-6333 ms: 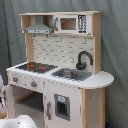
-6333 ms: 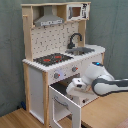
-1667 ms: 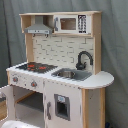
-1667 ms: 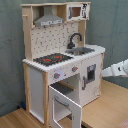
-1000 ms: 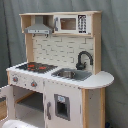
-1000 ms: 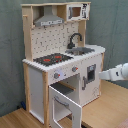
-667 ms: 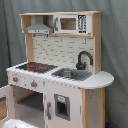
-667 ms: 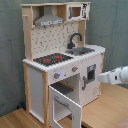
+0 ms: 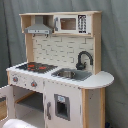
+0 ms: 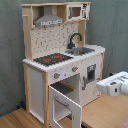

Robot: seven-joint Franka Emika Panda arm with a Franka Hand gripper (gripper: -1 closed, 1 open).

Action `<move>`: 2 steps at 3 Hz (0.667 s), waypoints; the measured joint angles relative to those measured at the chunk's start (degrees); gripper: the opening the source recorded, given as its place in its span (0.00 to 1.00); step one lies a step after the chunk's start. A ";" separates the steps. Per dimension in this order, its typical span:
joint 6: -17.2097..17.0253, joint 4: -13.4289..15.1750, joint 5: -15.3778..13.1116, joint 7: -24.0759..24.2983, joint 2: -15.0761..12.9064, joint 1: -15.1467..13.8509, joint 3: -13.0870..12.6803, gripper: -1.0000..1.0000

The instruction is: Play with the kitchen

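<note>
Stovetop [image 10: 52,59] beside sink [image 10: 81,50] on the kitchen [image 10: 60,65], faucet [image 10: 75,39] behind.

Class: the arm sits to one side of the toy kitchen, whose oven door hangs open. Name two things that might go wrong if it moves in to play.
1. The open oven door sticks out at the left of the oven, so a sweep may knock it.
2. The faucet rises above the sink; a low reach might catch it.
</note>
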State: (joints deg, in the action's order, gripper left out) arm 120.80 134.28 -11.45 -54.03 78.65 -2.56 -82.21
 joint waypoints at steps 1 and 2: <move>1.88 -0.45 -0.13 0.56 4.86 0.01 -2.58 1.00; 4.58 -0.32 -0.26 3.82 8.27 0.01 -4.50 1.00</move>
State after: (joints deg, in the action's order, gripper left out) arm 125.38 133.96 -11.72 -50.21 86.92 -2.55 -86.71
